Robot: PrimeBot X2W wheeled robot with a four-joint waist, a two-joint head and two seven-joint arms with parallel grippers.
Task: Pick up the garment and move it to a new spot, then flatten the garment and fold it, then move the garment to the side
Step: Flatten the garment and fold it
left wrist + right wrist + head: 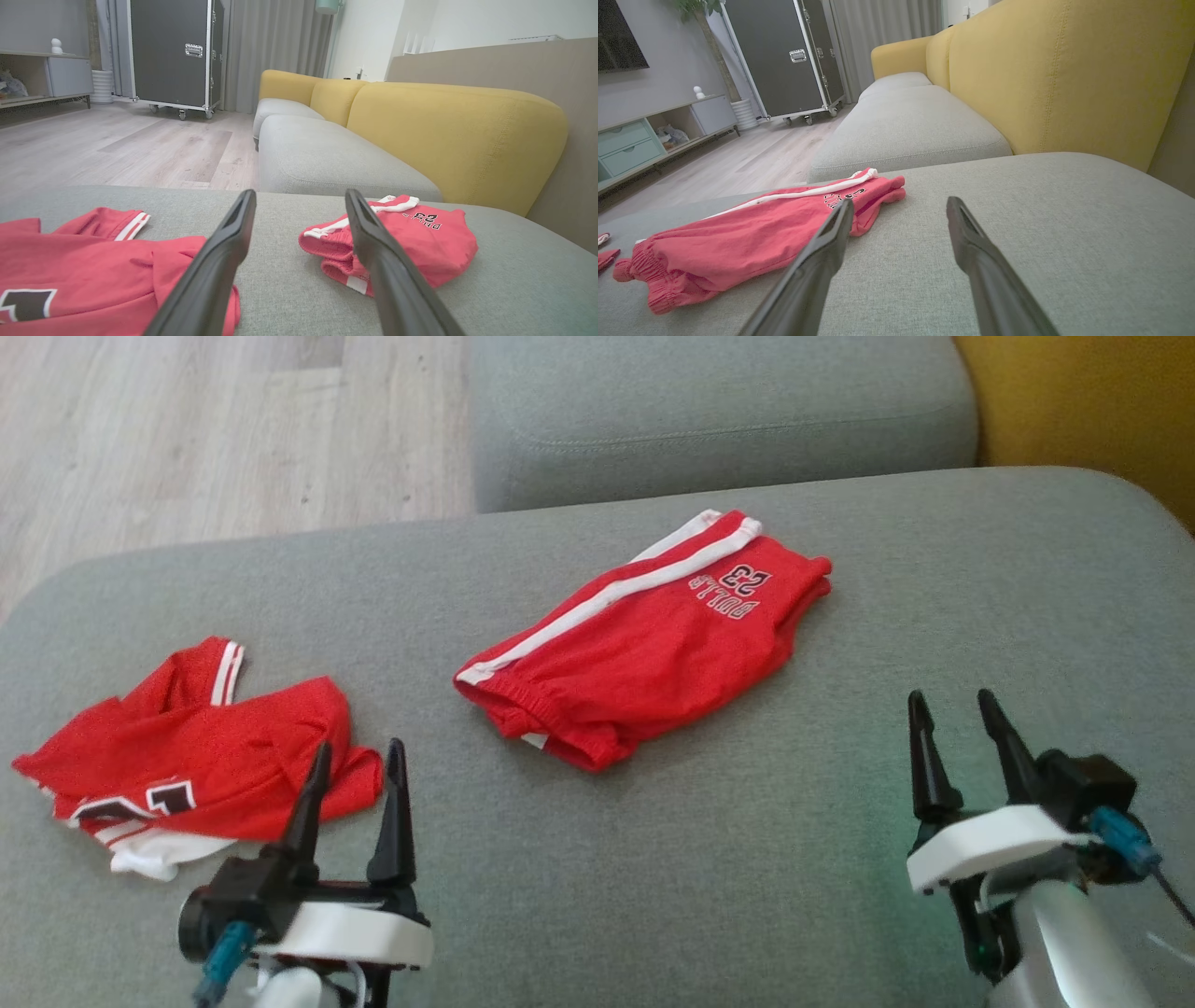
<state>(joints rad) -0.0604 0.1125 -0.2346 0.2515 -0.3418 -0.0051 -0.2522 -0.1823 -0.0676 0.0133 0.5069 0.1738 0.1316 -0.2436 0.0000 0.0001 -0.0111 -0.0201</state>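
Observation:
Red shorts [653, 653] with white side stripes and a "23" print lie folded in the middle of the grey sofa cushion [747, 877]; I also see the shorts [420, 242] in the left wrist view and the shorts [738, 238] in the right wrist view. A red jersey [205, 747] lies crumpled at the left. My left gripper [359, 747] stands open just above the jersey's right edge, holding nothing. My right gripper [950, 695] is open over bare cushion, right of the shorts. The left gripper [300, 193] and right gripper [900, 201] show empty, spread fingers.
A second grey cushion [709, 420] adjoins at the back, with the yellow backrest [1074, 401] at the right. Wooden floor [187, 429] lies beyond the cushion's far left edge. A black wheeled case [173, 51] stands across the room.

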